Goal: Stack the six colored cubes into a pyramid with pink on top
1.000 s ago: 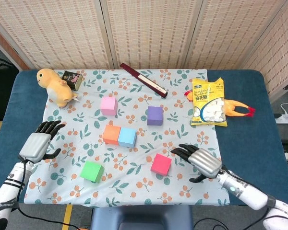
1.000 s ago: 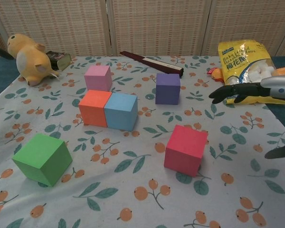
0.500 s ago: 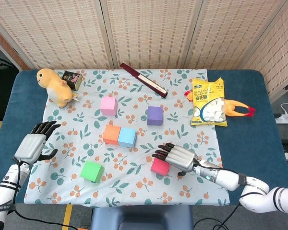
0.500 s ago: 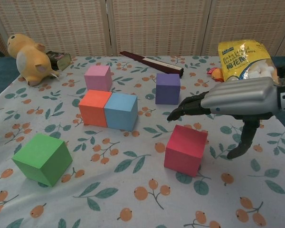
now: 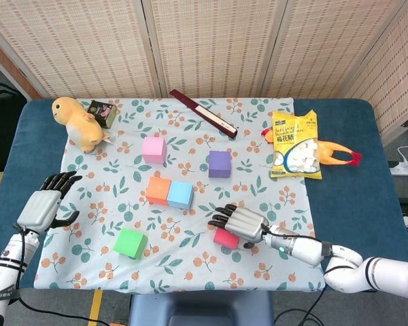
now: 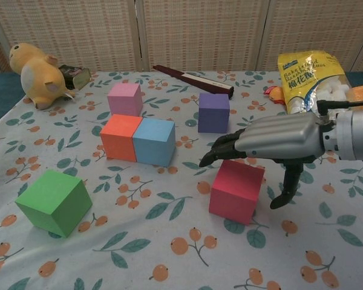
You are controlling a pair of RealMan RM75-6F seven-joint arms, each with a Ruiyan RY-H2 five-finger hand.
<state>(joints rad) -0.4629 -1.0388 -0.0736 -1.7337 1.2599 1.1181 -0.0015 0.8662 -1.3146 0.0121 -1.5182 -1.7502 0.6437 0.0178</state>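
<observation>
The right robot hand hovers spread just above the magenta cube, thumb hanging beside its right face, nothing gripped. The left robot hand sits open near the cloth's left edge. Orange cube and blue cube touch side by side; the pink cube, purple cube and green cube stand apart.

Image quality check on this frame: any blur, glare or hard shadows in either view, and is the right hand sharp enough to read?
Head view: even, soft lighting, no glare, everything sharp; the right hand covers part of the red cube. Chest view: the right hand is sharp, with a bright sheen on its metal back; the red cube casts only a faint shadow; the marshmallow bag shows mild glare.
</observation>
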